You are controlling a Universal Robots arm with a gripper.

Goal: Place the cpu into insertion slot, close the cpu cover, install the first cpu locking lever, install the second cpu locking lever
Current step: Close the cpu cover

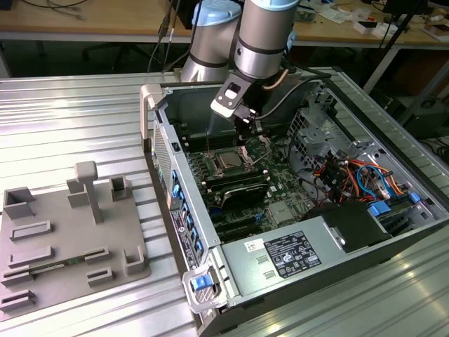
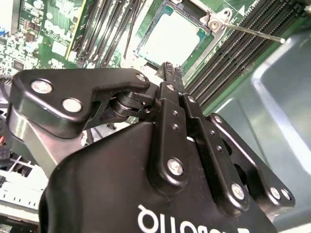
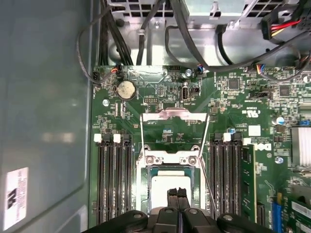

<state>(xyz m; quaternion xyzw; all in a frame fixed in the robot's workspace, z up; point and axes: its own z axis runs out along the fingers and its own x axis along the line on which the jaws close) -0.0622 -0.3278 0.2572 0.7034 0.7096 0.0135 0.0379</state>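
We show a ribbed metal counter (image 1: 84, 112) carrying an open computer case (image 1: 382, 123), with a grey plate of moulded holders (image 1: 63, 260) just beside it on the exterior view's left. The robot arm (image 1: 263, 35) reaches down into the case from its far side. A grey power supply box (image 1: 280, 256) lies along the near edge of the case. The green motherboard (image 3: 165, 131) covers the case floor, with long black memory slots (image 3: 114, 179) on either side of the insertion slot (image 3: 147, 171). The end effector (image 3: 177, 194) hangs directly over that slot with its black fingers (image 2: 167, 73) pressed together and nothing between them. The cpu cover (image 3: 172, 113) appears tilted up from its hinge, not down over the chip. The cpu (image 3: 163, 185) sits flat in the insertion slot, its silver top bare in both wrist views. A thin locking lever (image 2: 252, 31) stands free beside the slot, unlatched.
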